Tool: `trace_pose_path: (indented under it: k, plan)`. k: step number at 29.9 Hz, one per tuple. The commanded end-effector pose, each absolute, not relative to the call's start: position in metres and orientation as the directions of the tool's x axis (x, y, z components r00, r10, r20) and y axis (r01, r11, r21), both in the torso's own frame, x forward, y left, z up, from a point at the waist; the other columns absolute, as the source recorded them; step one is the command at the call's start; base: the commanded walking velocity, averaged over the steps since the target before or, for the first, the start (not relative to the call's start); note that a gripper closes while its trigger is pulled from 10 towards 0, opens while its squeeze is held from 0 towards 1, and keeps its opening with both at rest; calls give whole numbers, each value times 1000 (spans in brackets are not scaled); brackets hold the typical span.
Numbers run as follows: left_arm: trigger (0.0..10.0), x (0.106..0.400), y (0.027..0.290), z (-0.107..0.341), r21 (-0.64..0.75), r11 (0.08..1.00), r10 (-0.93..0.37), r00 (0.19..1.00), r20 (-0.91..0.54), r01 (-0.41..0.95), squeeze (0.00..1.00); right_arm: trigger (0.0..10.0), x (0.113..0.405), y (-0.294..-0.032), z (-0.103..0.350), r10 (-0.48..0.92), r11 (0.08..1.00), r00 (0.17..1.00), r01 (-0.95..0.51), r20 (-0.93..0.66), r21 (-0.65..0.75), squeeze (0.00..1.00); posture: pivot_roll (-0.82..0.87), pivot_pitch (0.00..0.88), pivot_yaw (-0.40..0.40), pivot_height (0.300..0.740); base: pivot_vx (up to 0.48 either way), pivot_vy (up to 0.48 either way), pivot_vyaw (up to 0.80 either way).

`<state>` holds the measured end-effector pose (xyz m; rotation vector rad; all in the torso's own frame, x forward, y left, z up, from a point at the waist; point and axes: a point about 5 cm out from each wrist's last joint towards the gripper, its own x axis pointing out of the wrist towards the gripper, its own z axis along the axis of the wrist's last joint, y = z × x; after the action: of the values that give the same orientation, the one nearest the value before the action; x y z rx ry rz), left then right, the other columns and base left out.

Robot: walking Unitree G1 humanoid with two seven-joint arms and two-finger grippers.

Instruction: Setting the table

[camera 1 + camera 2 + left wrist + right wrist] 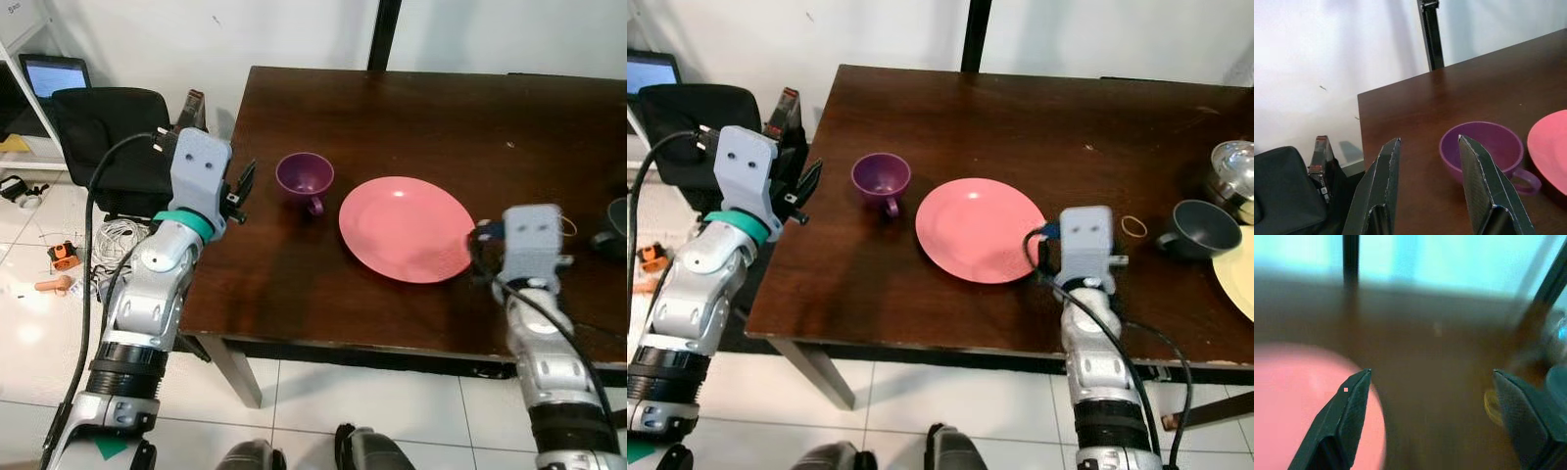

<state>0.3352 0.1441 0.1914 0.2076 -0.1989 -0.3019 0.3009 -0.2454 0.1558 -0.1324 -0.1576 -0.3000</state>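
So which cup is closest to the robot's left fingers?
The purple cup, just left of the pink plate. The left gripper hovers open right beside it, while the grey cup sits far off, past the right gripper.

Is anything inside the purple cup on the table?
The purple cup looks empty: its bare inner wall shows in the head views. In the left wrist view, a finger of the open left end effector covers part of the bowl, so that patch stays unconfirmed.
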Motion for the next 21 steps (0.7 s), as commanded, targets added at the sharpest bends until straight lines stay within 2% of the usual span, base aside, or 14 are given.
trace_pose_path:
  k: [1, 10, 13, 14, 15, 16, 17, 18, 20, 21]
  plan:
    - [10000, 336, 142, 187, 239, 929, -323, 935, 144, 284, 0, 10000, 299, -243, 183, -282, 957, 912, 289, 299, 20, 0, 18, 0, 67, 740, 0, 0, 0]
    - [10000, 335, 140, 186, 243, 927, -326, 934, 147, 285, 0, 10000, 303, -228, 194, -226, 974, 915, 224, 334, 43, 0, 21, 0, 61, 740, 0, 0, 0]
    - [10000, 335, 140, 186, 244, 927, -325, 934, 148, 284, 0, 10000, 306, -223, 186, -193, 977, 937, 211, 291, -31, 0, 24, 0, 60, 740, 0, 0, 0]
    - [10000, 335, 140, 186, 246, 927, -325, 934, 148, 283, 0, 10000, 310, -216, 176, -155, 977, 958, 184, 240, -106, 0, 24, 0, 60, 740, 0, 0, 0]
    - [10000, 335, 140, 186, 246, 927, -325, 934, 148, 283, 0, 10000, 310, -216, 176, -155, 977, 958, 184, 240, -106, 0, 24, 0, 60, 740, 0, 0, 0]
    - [10000, 335, 139, 187, 248, 926, -326, 934, 148, 284, 0, 10000, 314, -209, 168, -117, 968, 973, 157, 197, -197, 0, 24, 0, 68, 740, 0, 0, 0]
    - [10000, 335, 139, 187, 248, 926, -326, 934, 148, 284, 0, 10000, 314, -209, 168, -117, 968, 973, 157, 197, -197, 0, 24, 0, 68, 740, 0, 0, 0]
    - [10000, 336, 139, 188, 255, 923, -332, 931, 151, 288, 0, 10000, 319, -202, 161, -70, 956, 984, 113, 164, -271, 0, 25, 0, 68, 740, 0, 0, 0]
    - [10000, 336, 139, 188, 255, 923, -332, 931, 151, 288, 0, 10000, 319, -202, 161, -70, 956, 984, 113, 164, -271, 0, 25, 0, 68, 740, 0, 0, 0]
    - [10000, 336, 139, 190, 262, 920, -338, 929, 154, 291, 0, 10000, 323, -196, 157, -34, 942, 990, 78, 140, -325, 0, 29, 0, 66, 740, 0, 0, 0]
